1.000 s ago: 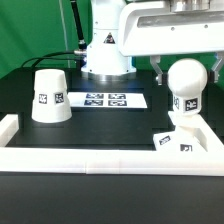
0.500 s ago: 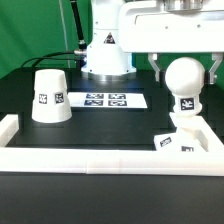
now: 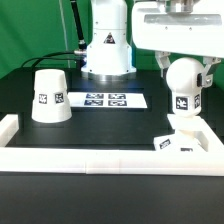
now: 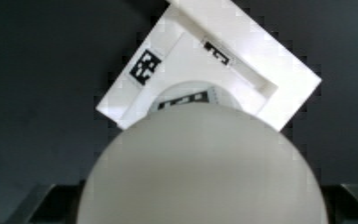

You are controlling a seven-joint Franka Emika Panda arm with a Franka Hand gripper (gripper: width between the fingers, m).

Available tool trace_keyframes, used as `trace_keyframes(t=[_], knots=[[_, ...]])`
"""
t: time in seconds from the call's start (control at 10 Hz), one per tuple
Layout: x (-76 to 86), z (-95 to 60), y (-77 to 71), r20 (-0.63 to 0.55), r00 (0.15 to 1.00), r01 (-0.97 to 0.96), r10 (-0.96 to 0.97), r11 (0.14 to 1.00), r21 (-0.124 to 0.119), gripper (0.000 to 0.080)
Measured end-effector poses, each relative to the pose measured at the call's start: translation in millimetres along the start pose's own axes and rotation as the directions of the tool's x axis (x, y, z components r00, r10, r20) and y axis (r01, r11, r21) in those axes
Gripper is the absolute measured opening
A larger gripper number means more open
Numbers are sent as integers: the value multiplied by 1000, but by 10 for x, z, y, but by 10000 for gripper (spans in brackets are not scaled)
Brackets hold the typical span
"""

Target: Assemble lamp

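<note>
The round white bulb (image 3: pixel 186 80) stands upright with its tagged neck on the blocky white base (image 3: pixel 184 138) at the exterior view's right. My gripper (image 3: pixel 186 72) comes down from above, its two fingers pressed on either side of the bulb. In the wrist view the bulb (image 4: pixel 197 160) fills the frame between my gripper's (image 4: pixel 197 205) fingers, with the tagged base (image 4: pixel 229 60) below it. The tapered shade (image 3: pixel 50 95) stands alone, wide end down, at the exterior view's left.
The marker board (image 3: pixel 105 99) lies flat between the shade and the bulb. A long white border rail (image 3: pixel 100 158) runs along the near edge with ends that turn back along the sides. The arm's white pedestal (image 3: pixel 107 55) stands behind.
The tag on the bulb's neck has shifted a little toward the exterior view's left, and the gripper has turned a good way. The bulb stays on the base. The shade has not moved.
</note>
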State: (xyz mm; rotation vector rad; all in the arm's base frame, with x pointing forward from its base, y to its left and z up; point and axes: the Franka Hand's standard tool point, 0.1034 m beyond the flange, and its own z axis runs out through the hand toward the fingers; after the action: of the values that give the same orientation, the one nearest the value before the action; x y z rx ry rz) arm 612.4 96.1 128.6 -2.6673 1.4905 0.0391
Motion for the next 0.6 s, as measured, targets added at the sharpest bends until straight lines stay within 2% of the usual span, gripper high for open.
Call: trace_keyframes(t=[0.2,0.6], knots=[[-57,10,-21,19,981,-191,191,981,5,580],[-48,27,-16,34,956,-293,293,956,4,592]])
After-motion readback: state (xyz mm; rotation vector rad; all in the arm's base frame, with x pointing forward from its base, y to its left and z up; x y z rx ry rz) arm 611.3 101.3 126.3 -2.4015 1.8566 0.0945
